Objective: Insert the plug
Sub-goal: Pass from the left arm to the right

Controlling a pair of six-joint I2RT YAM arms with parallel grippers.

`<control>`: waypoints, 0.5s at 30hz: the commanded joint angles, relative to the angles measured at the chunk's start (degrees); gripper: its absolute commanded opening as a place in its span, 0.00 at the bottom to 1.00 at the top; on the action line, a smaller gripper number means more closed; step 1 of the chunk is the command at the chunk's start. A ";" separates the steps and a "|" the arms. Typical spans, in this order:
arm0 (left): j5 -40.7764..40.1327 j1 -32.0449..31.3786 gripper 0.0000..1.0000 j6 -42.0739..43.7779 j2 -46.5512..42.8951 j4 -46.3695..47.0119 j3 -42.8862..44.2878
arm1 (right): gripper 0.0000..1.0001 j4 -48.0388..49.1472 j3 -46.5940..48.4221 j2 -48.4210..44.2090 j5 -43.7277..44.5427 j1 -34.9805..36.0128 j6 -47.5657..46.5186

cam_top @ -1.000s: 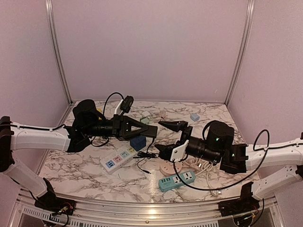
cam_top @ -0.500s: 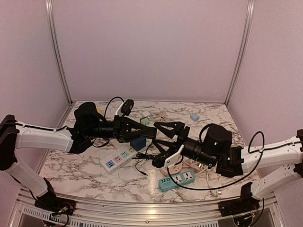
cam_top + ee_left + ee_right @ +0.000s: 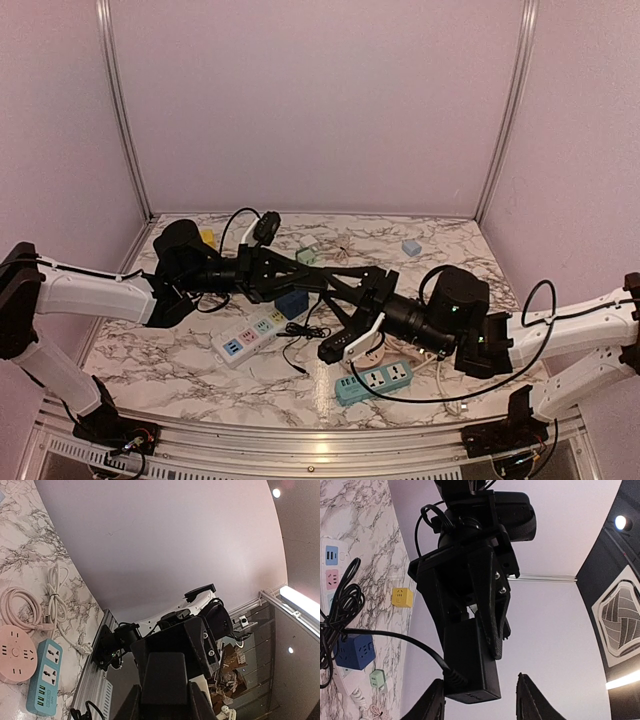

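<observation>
A black plug adapter (image 3: 470, 667) with a black cable (image 3: 395, 637) hangs in the air over the middle of the table. My left gripper (image 3: 320, 284) is shut on its far end; its fingers (image 3: 492, 605) clamp the block from both sides. In the left wrist view the adapter (image 3: 166, 677) fills the space between my jaws. My right gripper (image 3: 481, 700) is open, and its two fingertips (image 3: 435, 700) stand on either side of the adapter's cable end without closing on it. In the top view the right gripper (image 3: 337, 312) meets the left one head-on.
On the marble table lie a white power strip (image 3: 250, 335), a teal power strip (image 3: 375, 380), a pink round socket (image 3: 366, 353), a blue cube socket (image 3: 291, 303), a yellow cube (image 3: 207, 237), a green cube (image 3: 306, 254) and a pale blue cube (image 3: 411, 246). The adapter's cable (image 3: 300, 345) hangs bundled above the table.
My right gripper has moved left and up toward the left gripper, and its open fingers now bracket the adapter. The left gripper has barely shifted and still holds the adapter.
</observation>
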 commanded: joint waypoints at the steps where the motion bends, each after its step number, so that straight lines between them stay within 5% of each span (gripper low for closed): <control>1: 1.61 0.36 0.00 -1.16 0.72 4.44 -0.60 | 0.42 0.03 1.86 1.11 1.14 0.42 -1.60; 7: 1.91 0.36 0.00 -1.81 0.98 5.32 -0.74 | 0.34 -1.71 3.88 3.13 2.28 0.42 -2.56; 10: 2.03 0.36 0.00 -2.02 1.12 5.45 -0.87 | 0.20 -3.08 5.24 4.20 3.07 0.38 -2.90; 13: 2.10 0.36 0.12 -2.31 1.08 5.98 -1.10 | 0.00 -6.37 6.99 4.87 3.58 0.34 -2.74; 15: 2.27 0.44 0.32 -2.18 0.67 6.21 -1.06 | 0.00 -9.95 8.56 4.83 3.49 0.29 -1.80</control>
